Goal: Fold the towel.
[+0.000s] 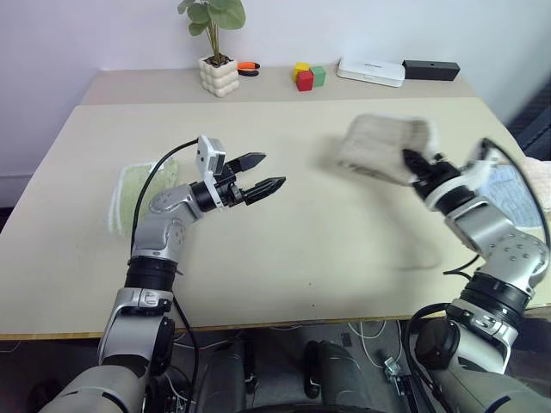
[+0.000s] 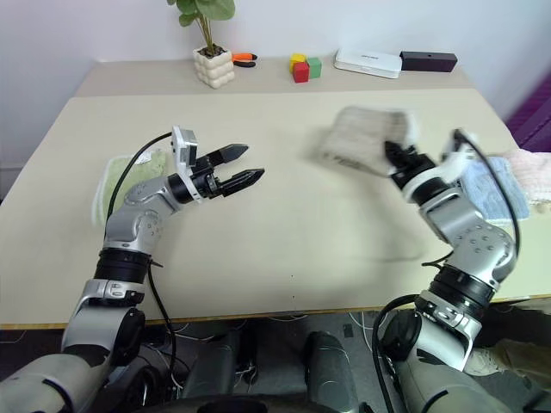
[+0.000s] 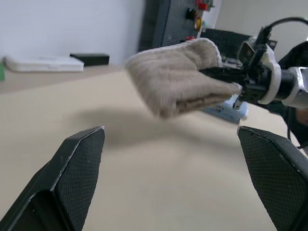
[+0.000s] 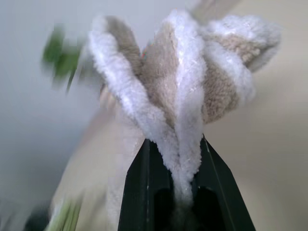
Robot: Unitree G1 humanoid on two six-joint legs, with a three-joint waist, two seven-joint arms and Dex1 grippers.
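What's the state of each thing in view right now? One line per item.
beige towel: folded into a bundle, lifted off the table, pinched by the right gripper.
right gripper: shut on the towel's edge.
left gripper: open, holding nothing, above the table.
green towel: folded, lying on the table.
light blue towel: folded, lying on the table beside the right arm.

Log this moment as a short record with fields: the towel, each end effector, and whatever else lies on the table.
towel: folded beige terry cloth towel with whitish edging, lifted off the tan table
right end effector: shut on the towel's edge, folds pinched between its black fingers
left end effector: open, holding nothing, above the table
green folded towel: flat on the table beside the left arm
light blue folded towel: on the table beside the right arm
far edge: potted plant, coloured blocks, white box
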